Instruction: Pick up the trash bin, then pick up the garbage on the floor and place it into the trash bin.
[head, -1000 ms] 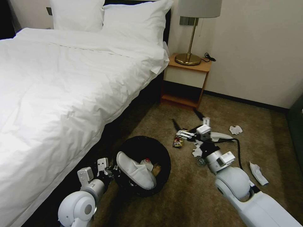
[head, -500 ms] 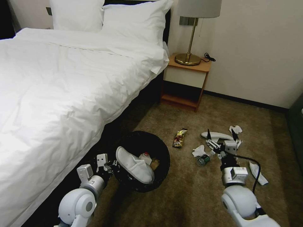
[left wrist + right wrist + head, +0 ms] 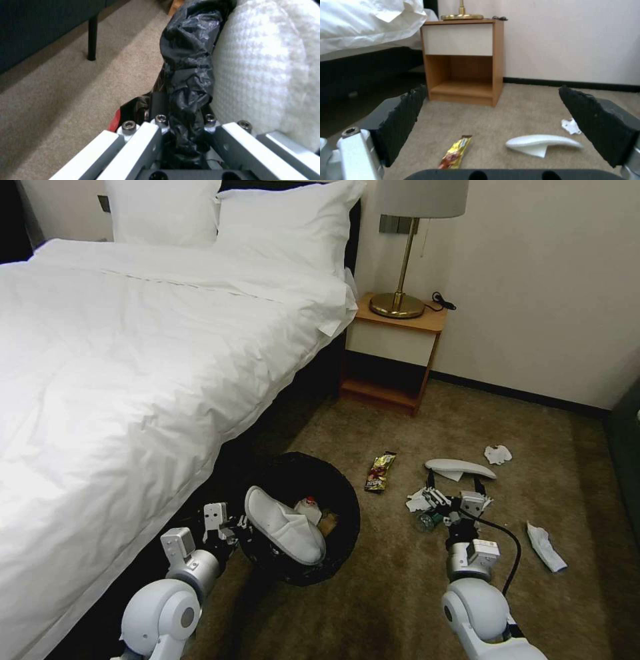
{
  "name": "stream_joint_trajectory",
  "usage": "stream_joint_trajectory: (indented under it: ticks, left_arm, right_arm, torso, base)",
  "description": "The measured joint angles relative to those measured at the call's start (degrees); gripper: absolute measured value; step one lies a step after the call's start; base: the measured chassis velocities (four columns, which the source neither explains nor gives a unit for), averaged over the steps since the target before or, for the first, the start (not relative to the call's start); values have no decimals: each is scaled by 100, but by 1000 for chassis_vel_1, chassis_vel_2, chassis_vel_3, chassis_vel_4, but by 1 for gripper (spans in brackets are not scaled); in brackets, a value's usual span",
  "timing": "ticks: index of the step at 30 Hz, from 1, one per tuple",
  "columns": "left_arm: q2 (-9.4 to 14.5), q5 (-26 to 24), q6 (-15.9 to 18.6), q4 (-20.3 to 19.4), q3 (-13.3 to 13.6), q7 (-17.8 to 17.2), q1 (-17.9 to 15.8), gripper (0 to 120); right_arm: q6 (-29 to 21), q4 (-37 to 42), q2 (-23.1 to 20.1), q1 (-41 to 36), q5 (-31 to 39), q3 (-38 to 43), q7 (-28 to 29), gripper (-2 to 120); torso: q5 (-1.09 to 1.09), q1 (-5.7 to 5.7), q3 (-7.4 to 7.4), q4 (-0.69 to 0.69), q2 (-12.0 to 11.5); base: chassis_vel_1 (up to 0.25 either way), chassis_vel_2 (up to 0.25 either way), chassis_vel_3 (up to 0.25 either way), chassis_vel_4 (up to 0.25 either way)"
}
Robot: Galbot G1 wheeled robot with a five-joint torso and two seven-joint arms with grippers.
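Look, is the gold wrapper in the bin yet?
No, the gold wrapper lies on the carpet, apart from the bin.

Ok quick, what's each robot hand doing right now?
Left gripper: shut on the bin rim, holding it up.
Right gripper: open, empty, well above the floor.

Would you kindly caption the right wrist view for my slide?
Open right gripper well above carpet, facing gold snack wrapper and white slipper.

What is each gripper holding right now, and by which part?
The left gripper is shut on the trash bin, pinching its bag-lined rim. The right gripper is open above the carpet, holding nothing.
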Motion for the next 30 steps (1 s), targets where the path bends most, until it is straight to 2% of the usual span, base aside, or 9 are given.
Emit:
stream_joint_trajectory:
  ticks: [9,18,30]
  left_arm:
    - [-23,35,69,25,7,7,-6,2]
    - [-64,31,141,12,6,-16,21,2]
    - [-145,72,57,9,-19,-11,31,2]
  right_arm:
    - [263,45,-51,-184,-235,-9,-293,100]
    - [307,36,-103,-64,-369,-20,-236,100]
    - [803,-212,-77,11,-752,-37,-349,100]
  torso:
    - [0,0,0,0,0]
    - [0,0,0,0,0]
    - [0,0,0,-3,0]
  base:
    - [-4,-6,-4,-4]
    - [-58,-56,-50,-63]
    - [-75,-78,-74,-73]
